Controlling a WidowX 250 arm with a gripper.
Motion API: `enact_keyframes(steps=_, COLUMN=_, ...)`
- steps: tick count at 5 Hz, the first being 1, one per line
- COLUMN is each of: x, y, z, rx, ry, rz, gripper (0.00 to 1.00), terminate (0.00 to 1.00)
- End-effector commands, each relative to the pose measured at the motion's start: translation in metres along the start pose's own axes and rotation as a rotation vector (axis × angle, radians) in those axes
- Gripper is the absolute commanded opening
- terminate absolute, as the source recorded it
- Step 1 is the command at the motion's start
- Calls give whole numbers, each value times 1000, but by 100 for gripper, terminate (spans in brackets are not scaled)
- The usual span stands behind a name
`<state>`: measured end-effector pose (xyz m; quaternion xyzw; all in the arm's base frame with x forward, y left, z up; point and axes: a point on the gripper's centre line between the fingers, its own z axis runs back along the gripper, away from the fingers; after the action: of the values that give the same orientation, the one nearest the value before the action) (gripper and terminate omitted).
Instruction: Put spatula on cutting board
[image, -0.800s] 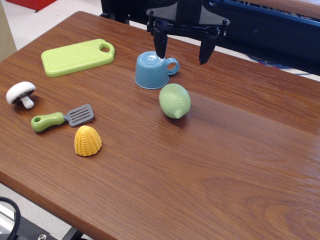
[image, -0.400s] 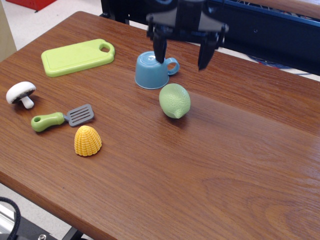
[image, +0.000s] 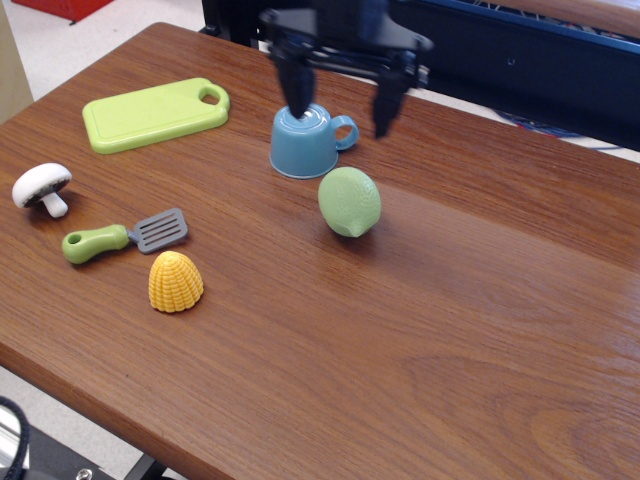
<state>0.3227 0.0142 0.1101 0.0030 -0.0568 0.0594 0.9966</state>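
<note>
The spatula (image: 123, 237) lies flat on the wooden table at the left, its lime-green handle pointing left and its dark-grey slotted blade to the right. The lime-green cutting board (image: 155, 113) lies at the back left with its hole toward the right. My gripper (image: 339, 110) hangs open and empty above the upturned blue cup (image: 306, 141) at the back centre, far to the right of the spatula. Its two dark fingers (image: 295, 85) point down, one over the cup and one right of its handle.
A white toy mushroom (image: 41, 187) lies left of the spatula. A yellow corn piece (image: 175, 281) sits just below the blade. A green lemon-shaped fruit (image: 349, 201) sits in front of the cup. The table's front edge (image: 150, 440) runs along the lower left.
My gripper has shifted to the left, from right of the cup to above it. The objects on the table have not moved.
</note>
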Motion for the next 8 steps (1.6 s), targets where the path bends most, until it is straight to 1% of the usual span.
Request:
enact_keyframes(steps=1, x=-31, y=51, z=8, rx=67, ry=90, rz=-341, gripper=100, terminate=0)
enact_keyframes(steps=2, x=-45, y=77, z=9, rx=42, ry=109, rz=-478, gripper=100, terminate=0)
enact_keyframes(steps=3, x=-58, y=104, z=4, rx=45, ry=61, rz=-569, gripper=100, terminate=0)
enact_keyframes(steps=4, x=-67, y=127, z=-9, rx=78, ry=33, rz=-643, gripper=100, terminate=0)
enact_keyframes(steps=5, x=-75, y=141, z=-19, rx=67, ry=28, rz=-710, gripper=100, terminate=0)
enact_keyframes(steps=6, x=-77, y=146, z=-30, rx=86, ry=24, rz=-726, gripper=100, terminate=0)
enact_keyframes(steps=7, x=-82, y=152, z=-41, rx=95, ry=12, rz=-755, gripper=100, terminate=0)
enact_keyframes(steps=8, x=-85, y=150, z=-55, rx=95, ry=2, rz=-754, gripper=100, terminate=0)
